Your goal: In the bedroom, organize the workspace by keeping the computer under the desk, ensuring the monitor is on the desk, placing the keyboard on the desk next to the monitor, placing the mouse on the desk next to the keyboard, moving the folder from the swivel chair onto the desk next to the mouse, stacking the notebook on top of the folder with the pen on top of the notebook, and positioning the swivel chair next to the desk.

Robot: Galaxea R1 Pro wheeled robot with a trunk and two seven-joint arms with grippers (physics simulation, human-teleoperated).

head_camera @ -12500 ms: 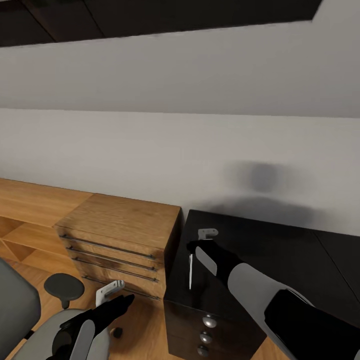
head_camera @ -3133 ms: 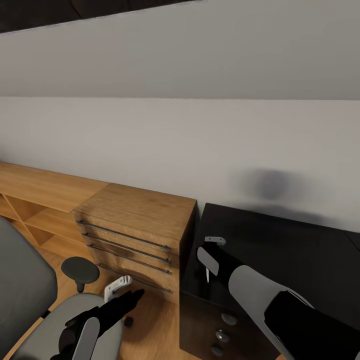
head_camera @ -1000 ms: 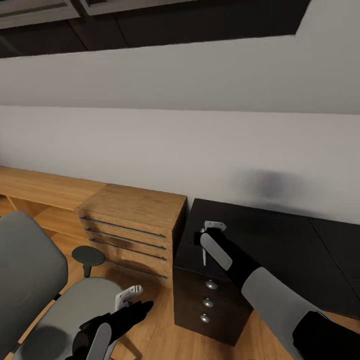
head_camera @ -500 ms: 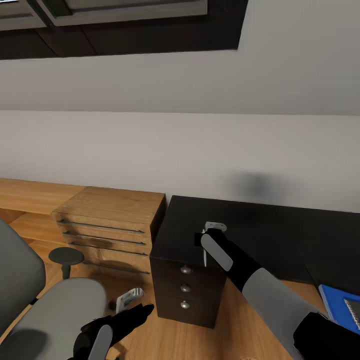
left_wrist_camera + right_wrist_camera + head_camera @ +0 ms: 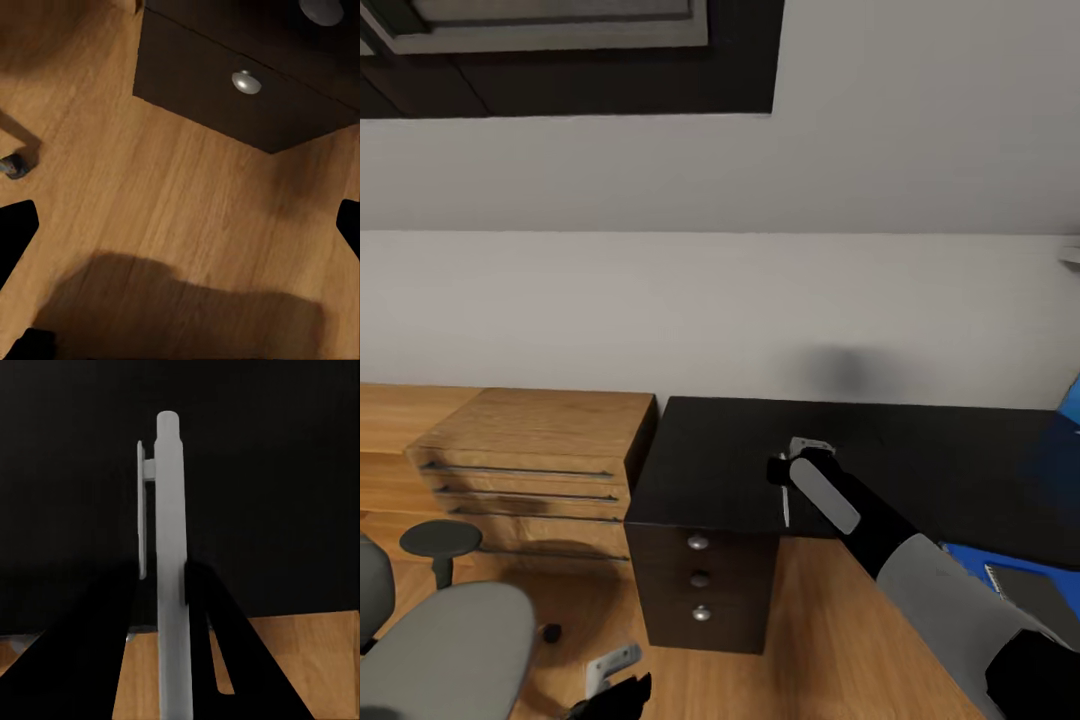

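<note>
My right gripper (image 5: 784, 478) is shut on the pen (image 5: 785, 506), a slim white stick hanging upright over the front edge of the desk (image 5: 900, 460), above its dark three-drawer unit (image 5: 700, 592). In the right wrist view the pen (image 5: 171, 562) stands between the black fingers (image 5: 201, 607) against the black desk top (image 5: 285, 472). My left gripper (image 5: 616, 682) is low over the floor, open and empty. The blue folder (image 5: 966, 558) with the grey notebook (image 5: 1042, 594) on it peeks out behind my right arm. The swivel chair (image 5: 445, 655) is at the lower left.
A light-wood cabinet (image 5: 530, 450) with bar handles stands against the wall left of the desk. The left wrist view looks down on wood floor (image 5: 187, 202), a drawer knob (image 5: 247, 81) and a chair caster (image 5: 11, 166). A blue panel (image 5: 1072, 400) shows at the right edge.
The whole view has swung to the right: chair and cabinet slid left in the picture, folder and notebook show more. My right gripper still holds the pen over the desk corner.
</note>
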